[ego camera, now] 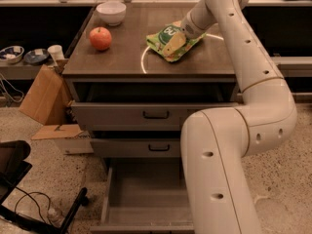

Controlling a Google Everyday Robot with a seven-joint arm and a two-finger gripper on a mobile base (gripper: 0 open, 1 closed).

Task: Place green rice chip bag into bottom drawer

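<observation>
The green rice chip bag [165, 35] lies flat on the dark cabinet top [126, 57], right of centre. My gripper [174, 43] reaches down from the white arm [229, 13] and sits on top of the bag's middle, covering part of it. The bottom drawer [146, 199] is pulled out wide open below, and its grey inside holds nothing. The arm's big lower links [219, 169] hide the drawer's right side.
A red apple [100, 38] and a white bowl [111, 12] sit on the left of the cabinet top. The two upper drawers with black handles [156, 115] are above the open one. A cardboard box [41, 89] and a black chair base [29, 204] stand to the left.
</observation>
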